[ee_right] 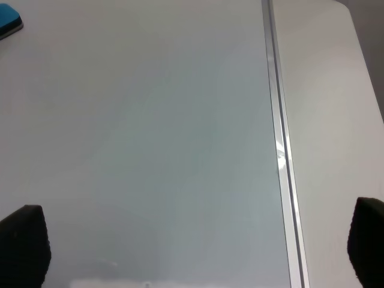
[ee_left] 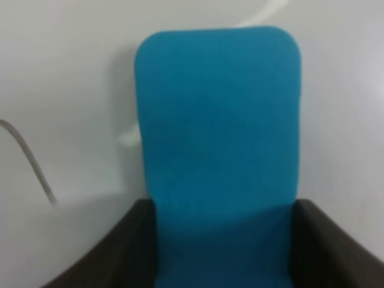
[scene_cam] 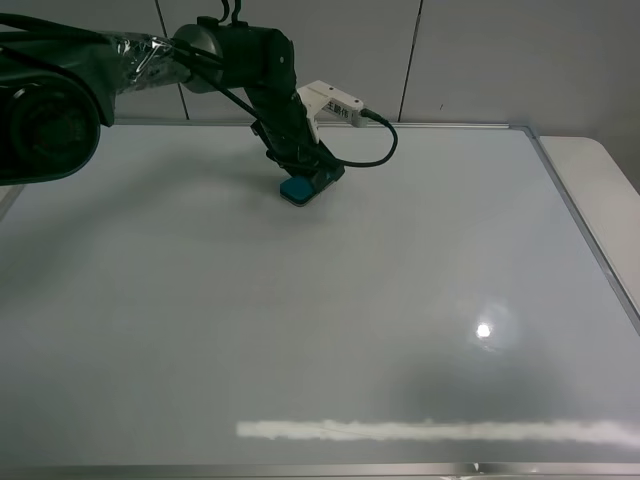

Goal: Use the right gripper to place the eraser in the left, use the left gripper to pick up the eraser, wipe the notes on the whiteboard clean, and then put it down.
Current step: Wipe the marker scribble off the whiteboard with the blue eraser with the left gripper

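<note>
Your left end effector (scene_cam: 312, 180) was clenched on the teal eraser (scene_cam: 297, 189). The eraser rested on the whiteboard (scene_cam: 300, 330) near its far edge, its long axis running straight out from between the fingers. Your right end effector (ee_right: 195, 243) hung released over the whiteboard's right edge, well apart from the eraser. No notes showed in any view.

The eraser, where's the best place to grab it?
Pinch the eraser across its narrow width, one finger on each long straight side, coming down from above. It looks to lie flat on the whiteboard with its broad blue back up, so the sides are free. The left gripper holds it just that way, near one end.
</note>
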`<action>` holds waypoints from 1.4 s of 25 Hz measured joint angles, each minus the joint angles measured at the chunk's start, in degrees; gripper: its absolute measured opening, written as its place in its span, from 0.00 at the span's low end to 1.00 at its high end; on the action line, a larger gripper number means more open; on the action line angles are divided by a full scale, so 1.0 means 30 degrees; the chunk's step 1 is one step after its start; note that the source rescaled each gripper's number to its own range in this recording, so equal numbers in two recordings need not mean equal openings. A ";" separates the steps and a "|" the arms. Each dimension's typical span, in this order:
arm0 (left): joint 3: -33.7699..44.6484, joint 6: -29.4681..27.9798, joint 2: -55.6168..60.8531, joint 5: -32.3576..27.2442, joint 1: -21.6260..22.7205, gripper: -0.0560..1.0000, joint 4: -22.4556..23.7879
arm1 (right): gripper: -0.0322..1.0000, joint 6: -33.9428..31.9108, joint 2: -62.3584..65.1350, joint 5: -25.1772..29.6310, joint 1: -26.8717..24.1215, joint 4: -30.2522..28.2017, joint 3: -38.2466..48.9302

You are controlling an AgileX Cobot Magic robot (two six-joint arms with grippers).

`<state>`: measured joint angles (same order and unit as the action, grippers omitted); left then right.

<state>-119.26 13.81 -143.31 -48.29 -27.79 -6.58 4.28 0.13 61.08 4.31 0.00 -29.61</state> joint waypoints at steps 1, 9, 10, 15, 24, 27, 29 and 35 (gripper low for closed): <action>0.0000 0.0000 -0.0018 0.0000 0.0150 0.07 -0.0159 | 1.00 0.0000 0.0000 0.0000 0.0000 0.0000 0.0000; -0.0019 0.0018 -0.0108 0.0569 0.2592 0.07 -0.1030 | 1.00 0.0000 0.0000 0.0000 0.0000 0.0000 0.0000; -0.0033 0.0018 -0.0135 0.0749 0.3053 0.07 -0.1030 | 1.00 0.0000 0.0000 0.0000 0.0000 0.0000 0.0000; -0.0059 0.0018 -0.0187 0.1132 0.4707 0.07 -0.1030 | 1.00 0.0000 0.0000 0.0000 0.0000 0.0000 0.0000; -0.0082 0.0064 -0.0225 0.1250 0.4363 0.07 -0.0223 | 1.00 0.0000 0.0000 0.0000 0.0000 0.0000 0.0000; -0.0089 0.0079 -0.0264 0.1465 0.3639 0.07 0.0110 | 1.00 0.0000 0.0000 0.0000 0.0000 0.0000 0.0000; -0.0089 0.0110 -0.0345 0.1582 0.2844 0.07 0.0055 | 1.00 0.0000 0.0000 0.0000 0.0000 0.0000 0.0000; -0.0089 0.0174 -0.0412 0.1655 0.0854 0.07 -0.0125 | 1.00 0.0000 0.0000 0.0000 0.0000 0.0000 0.0000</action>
<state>-119.53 14.33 -144.54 -43.32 -25.23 -6.96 4.28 0.13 61.08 4.31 0.00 -29.61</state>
